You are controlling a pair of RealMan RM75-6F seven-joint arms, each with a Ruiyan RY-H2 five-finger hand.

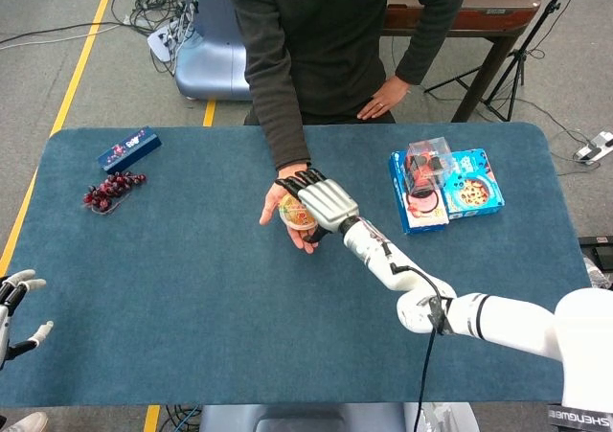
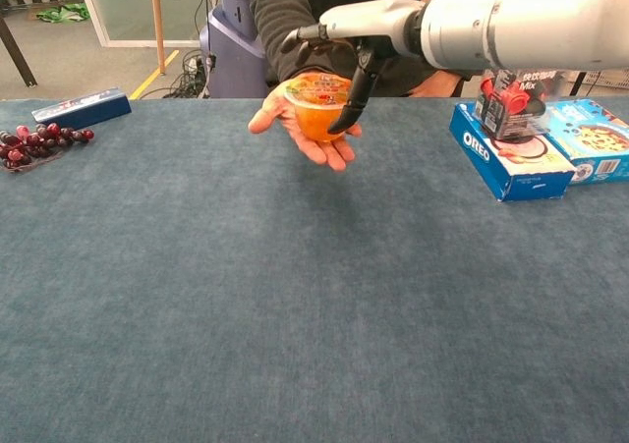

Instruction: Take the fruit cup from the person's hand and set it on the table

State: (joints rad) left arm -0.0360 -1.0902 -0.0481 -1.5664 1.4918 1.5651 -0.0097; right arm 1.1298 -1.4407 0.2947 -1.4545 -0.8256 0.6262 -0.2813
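While our right robot hand point(image 1: 321, 205) arches open-fingered just above, not yet gripping, the fruit cup point(image 2: 316, 106) sits directly beneath it on the person's palm point(image 2: 295, 129).

Your fruit cup point(image 2: 317, 106), orange with a clear printed lid, sat upright on the person's open palm point(image 2: 300, 129) above the table point(image 2: 295, 296).

— What is hidden under the right hand point(image 1: 321, 205)?
— A small part of the cup point(image 1: 296, 213) and of the person's palm point(image 1: 284, 209).
— And the left hand point(image 1: 17, 312)?
— Cut by the frame edge; its grip is unclear.
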